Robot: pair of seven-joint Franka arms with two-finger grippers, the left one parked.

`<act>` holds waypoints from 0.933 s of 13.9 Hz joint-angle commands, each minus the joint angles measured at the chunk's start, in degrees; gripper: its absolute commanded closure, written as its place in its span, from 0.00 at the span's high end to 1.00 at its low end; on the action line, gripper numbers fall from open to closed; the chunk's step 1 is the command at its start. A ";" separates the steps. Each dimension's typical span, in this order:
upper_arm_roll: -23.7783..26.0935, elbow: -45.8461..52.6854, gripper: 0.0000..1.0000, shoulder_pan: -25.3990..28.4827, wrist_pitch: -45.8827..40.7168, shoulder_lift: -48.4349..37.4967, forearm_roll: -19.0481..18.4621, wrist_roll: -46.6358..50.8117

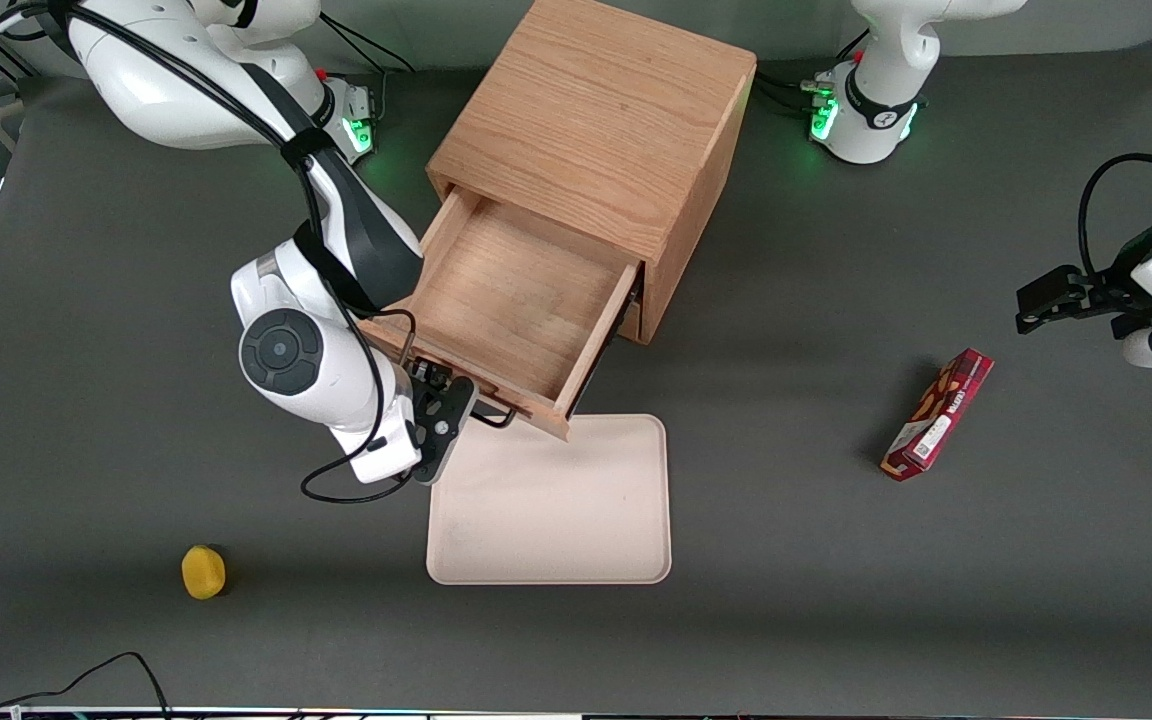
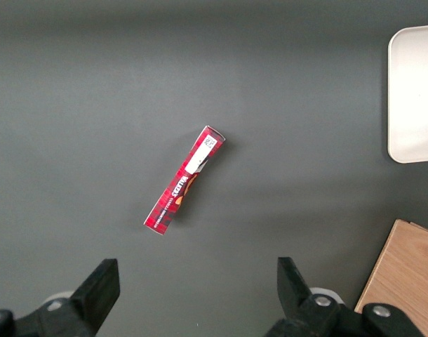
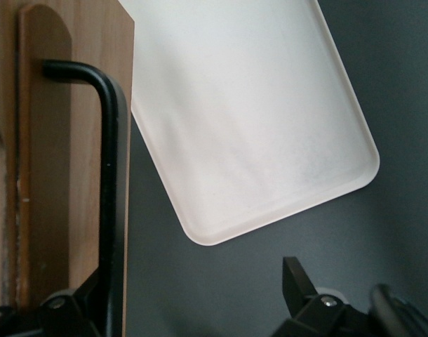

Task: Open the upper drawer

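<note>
Yellow object nearest camera, then cream tray; upper drawer already pulled far out of oak cabinet over tray's edge, gripper fingers spread around black wire handle, only letting go left.

gripper at drawer front; handle runs off frame; lower drawer hidden under it.

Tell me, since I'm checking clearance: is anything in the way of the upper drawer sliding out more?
Nothing visible blocks it. The upper drawer is already pulled well out, its front overhanging the cream tray. The gripper is at the black handle.
</note>
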 commanded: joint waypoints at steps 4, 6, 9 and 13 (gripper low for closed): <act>-0.44 7.31 1.00 1.15 -7.75 1.68 -1.40 -0.78; -0.35 9.85 1.00 1.50 -10.56 1.59 -1.22 0.36; 0.00 12.67 1.00 1.59 -13.73 1.16 -1.13 1.33; 0.17 13.21 1.00 0.81 -17.96 -3.66 -0.43 2.12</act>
